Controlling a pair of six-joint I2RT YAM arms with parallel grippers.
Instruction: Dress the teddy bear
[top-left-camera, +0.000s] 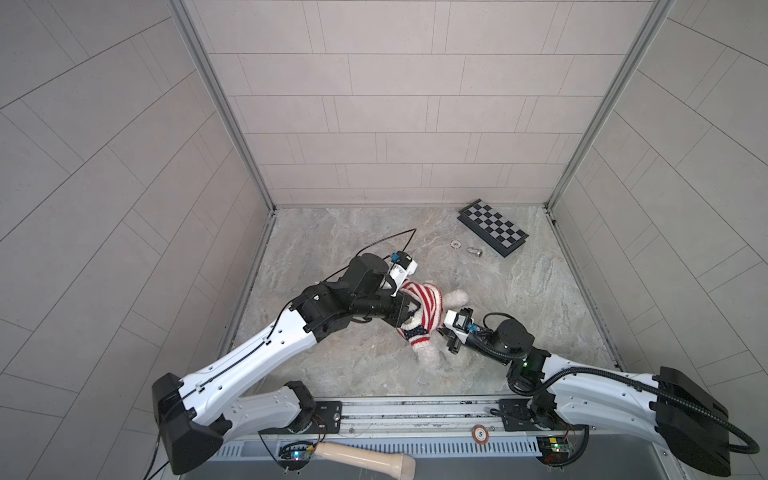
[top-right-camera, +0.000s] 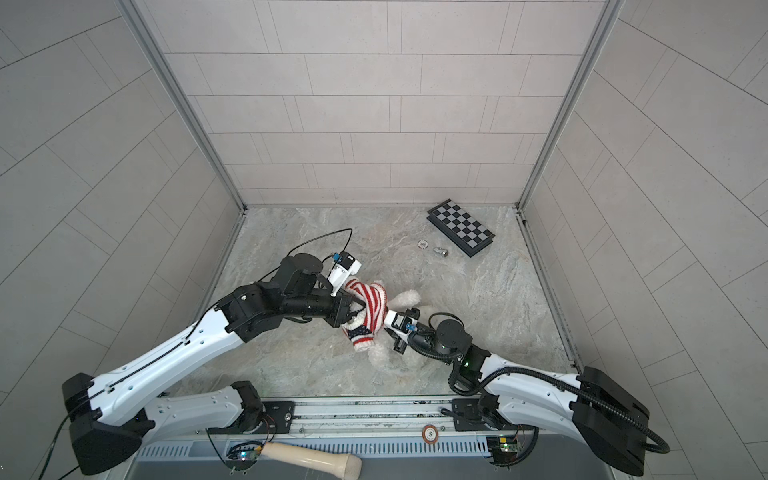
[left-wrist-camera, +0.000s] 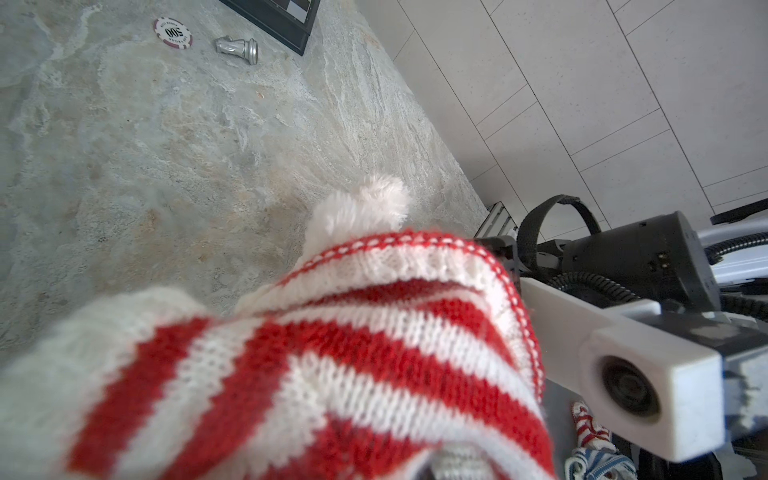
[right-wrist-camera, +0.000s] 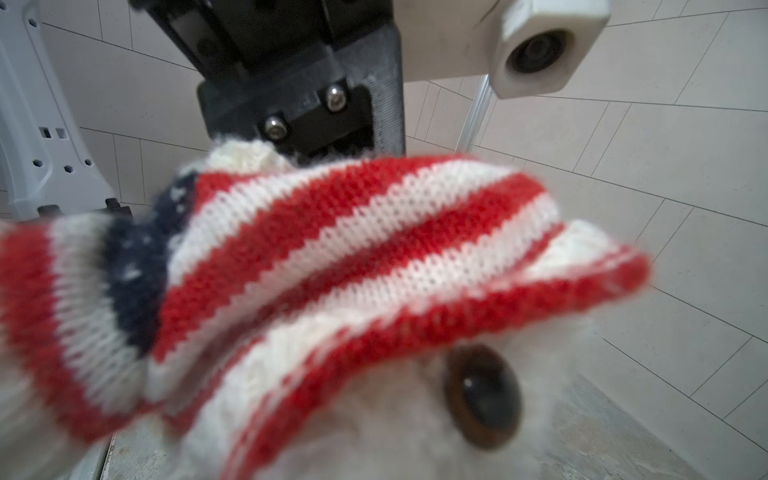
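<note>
- Teddy bear (top-left-camera: 430, 353) is lying near the middle of the marbled desk (top-left-camera: 540, 311) in both top views, between the two arms. One fluffy white limb is sticking out toward the near edge.
- A red-and-white striped knit sweater (top-left-camera: 422, 301) with a navy starred patch is covering the bear's upper part. A tuft of white fur is poking out past its hem on the right.
- In the right wrist view the sweater's red edge is sitting just above one brown eye (right-wrist-camera: 482, 395), so the knit is draping over the top of the head.
- The left gripper (top-left-camera: 409, 309) is reaching in from the left with its jaws sinking into the sweater's folds. The knit is hiding them, so I cannot tell whether they are clenching or released.
- The right gripper (top-left-camera: 448, 338) is pushing up against the bear from the right, under its white camera mount. Its jaws are partly showing beside the mount in the top views, but not clearly enough, so I cannot tell their state either.
- In the left wrist view the blurred sweater is filling the foreground, with white fur showing beyond its hem.
- A folded chessboard (top-left-camera: 492, 227) is lying near the far right corner, well apart from the bear.
- A poker chip (top-left-camera: 456, 244) and a toppled silver chess piece (top-left-camera: 474, 251) are lying just beside the board.
</note>
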